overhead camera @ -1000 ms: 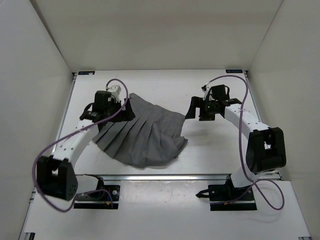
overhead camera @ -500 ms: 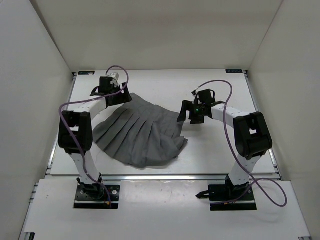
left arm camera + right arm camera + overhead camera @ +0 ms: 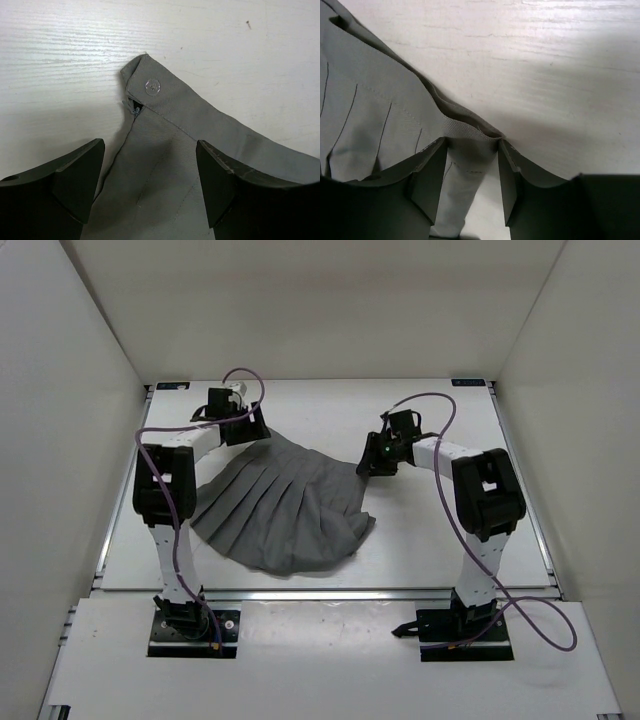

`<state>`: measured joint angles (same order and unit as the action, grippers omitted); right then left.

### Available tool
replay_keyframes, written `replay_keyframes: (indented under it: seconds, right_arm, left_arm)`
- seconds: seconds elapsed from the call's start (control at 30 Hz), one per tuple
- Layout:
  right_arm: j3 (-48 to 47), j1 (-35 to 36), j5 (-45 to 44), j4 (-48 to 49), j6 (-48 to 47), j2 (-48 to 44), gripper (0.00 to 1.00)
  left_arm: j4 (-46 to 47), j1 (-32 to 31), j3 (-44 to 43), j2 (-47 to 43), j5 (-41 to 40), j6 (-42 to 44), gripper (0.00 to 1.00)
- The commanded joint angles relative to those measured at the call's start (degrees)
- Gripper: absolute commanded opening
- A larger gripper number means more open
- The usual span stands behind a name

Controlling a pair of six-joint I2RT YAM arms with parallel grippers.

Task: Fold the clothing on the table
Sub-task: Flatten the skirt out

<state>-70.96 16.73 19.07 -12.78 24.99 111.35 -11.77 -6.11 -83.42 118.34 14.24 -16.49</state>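
Grey clothing [image 3: 285, 505] on white table [image 3: 440, 530]

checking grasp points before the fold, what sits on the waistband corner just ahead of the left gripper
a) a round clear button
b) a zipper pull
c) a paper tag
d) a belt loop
a: the left wrist view shows a round clear button on the corner of the clothing, just beyond the left gripper, whose fingers stand wide apart.
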Motion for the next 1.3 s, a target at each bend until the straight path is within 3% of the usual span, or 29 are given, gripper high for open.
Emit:
replay_keyframes:
  seconds: [0.0, 0.2, 0.43, 0.57, 0.73, 0.83, 0.9, 0.93, 1.17, 1.27]
  right_arm:
    - [-3.4, 1.5, -1.1, 0.0, 1.2, 1.6, 0.42]
    - [-4.5, 1.7, 0.6, 0.0, 2.2, 3.8, 0.40]
    - [-7.1, 0.6, 1.1, 0.4, 0.2, 5.1, 0.34]
    - [-12.0, -0.3, 1.9, -3.5, -1.1, 7.7, 0.27]
    - [-14.7, -0.1, -0.3, -4.6, -3.1, 9.0, 0.25]
    - [-16.9, -0.8, 0.2, -6.2, -3.6, 10.1, 0.18]
    - [-19.1, -0.7, 0.2, -8.1, -4.4, 10.6, 0.14]
    - [-20.2, -1.3, -0.3, -8.7, -5.2, 10.8, 0.12]
    - [-26.9, -4.9, -2.5, -13.1, -9.0, 11.5, 0.00]
    - [-28.9, -7.6, -2.2, -13.8, -10.4, 11.8, 0.00]
  left_arm:
    - [-0.6, 0.0, -1.7, -0.3, 1.1, 1.7, 0.84]
    - [-1.9, -0.6, -5.0, 3.1, 0.3, 2.2, 0.82]
    - [-1.2, -0.7, -7.2, 5.6, -0.3, -0.3, 0.70]
    - [-3.8, -0.8, -9.8, 7.2, -0.5, -1.1, 0.53]
    - [-5.5, -1.6, -13.7, 10.5, -0.1, -1.5, 0.47]
    - [-8.6, -1.8, -17.9, 12.8, 0.8, -2.9, 0.32]
    - [-9.3, -2.0, -19.8, 13.1, 1.3, -3.8, 0.05]
    - [-9.3, -2.0, -20.2, 13.5, 2.0, -3.9, 0.00]
    - [-11.5, -5.2, -24.3, 15.1, 2.5, -3.3, 0.00]
    - [-11.4, -6.3, -25.7, 15.3, 3.5, -3.3, 0.00]
